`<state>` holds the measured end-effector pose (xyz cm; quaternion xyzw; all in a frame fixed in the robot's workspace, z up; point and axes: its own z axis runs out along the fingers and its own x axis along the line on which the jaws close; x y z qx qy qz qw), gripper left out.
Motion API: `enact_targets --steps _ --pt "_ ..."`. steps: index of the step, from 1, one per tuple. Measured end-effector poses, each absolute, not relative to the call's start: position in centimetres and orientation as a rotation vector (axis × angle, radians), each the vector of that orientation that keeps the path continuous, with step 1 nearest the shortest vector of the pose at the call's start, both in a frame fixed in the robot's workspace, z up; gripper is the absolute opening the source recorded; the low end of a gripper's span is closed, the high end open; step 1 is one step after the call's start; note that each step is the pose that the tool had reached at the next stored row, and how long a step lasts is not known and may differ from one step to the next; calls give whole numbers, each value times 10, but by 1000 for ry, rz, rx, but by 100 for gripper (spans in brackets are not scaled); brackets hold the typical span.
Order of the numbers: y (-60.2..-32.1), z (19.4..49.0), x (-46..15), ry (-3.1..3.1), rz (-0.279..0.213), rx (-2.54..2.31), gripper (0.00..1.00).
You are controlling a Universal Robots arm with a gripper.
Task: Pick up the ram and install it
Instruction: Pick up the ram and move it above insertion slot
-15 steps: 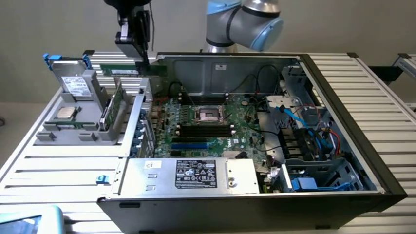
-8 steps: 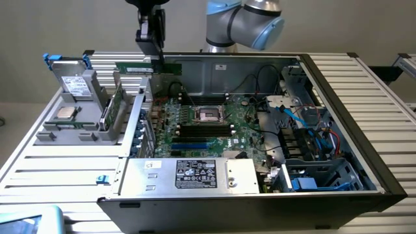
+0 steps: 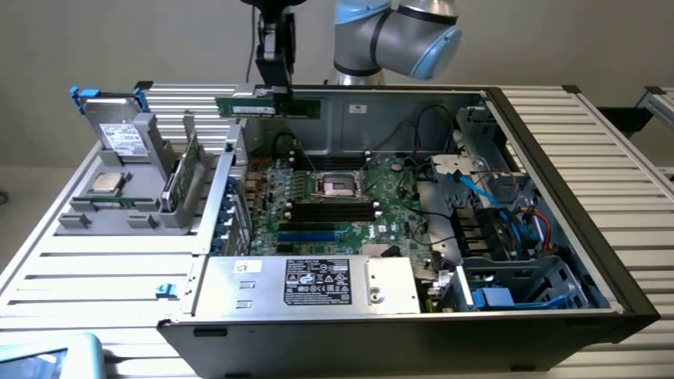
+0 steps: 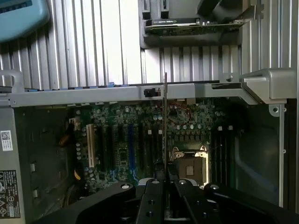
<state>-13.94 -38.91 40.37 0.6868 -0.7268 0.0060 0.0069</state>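
On the exterior view's left, the slatted surface (image 3: pixel 95 268) bears a grey holder (image 3: pixel 137 215). It carries a boxy drive (image 3: pixel 121 130) with blue tabs, a square silver processor chip (image 3: pixel 106 184) and a green board (image 3: pixel 185 178) standing on edge. Just right of these, the end effector (image 3: pixel 276 88) hangs above the rear left corner of the open computer case (image 3: pixel 316 347). It pinches the ram (image 3: pixel 245 106), which is held level in the air, well clear of the motherboard (image 3: pixel 316 197). In the wrist view the ram (image 4: pixel 165 121) shows edge-on (a thin line) between the fingers of the end effector (image 4: pixel 165 176). Farther right in the exterior view, down inside the case, sit the processor socket (image 3: pixel 339 184) and the black memory slots (image 3: pixel 331 210). Cables (image 3: pixel 495 197) crowd the case's right side.
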Motion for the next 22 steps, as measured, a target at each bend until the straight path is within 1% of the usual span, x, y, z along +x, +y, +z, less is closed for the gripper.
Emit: enact_targets --steps 7,18,22 --pt "-385 403 -111 -2276 24 2151 13" --pt "-370 402 -80 -2294 61 2167 13" --pt "-366 402 -68 -2295 65 2169 13"
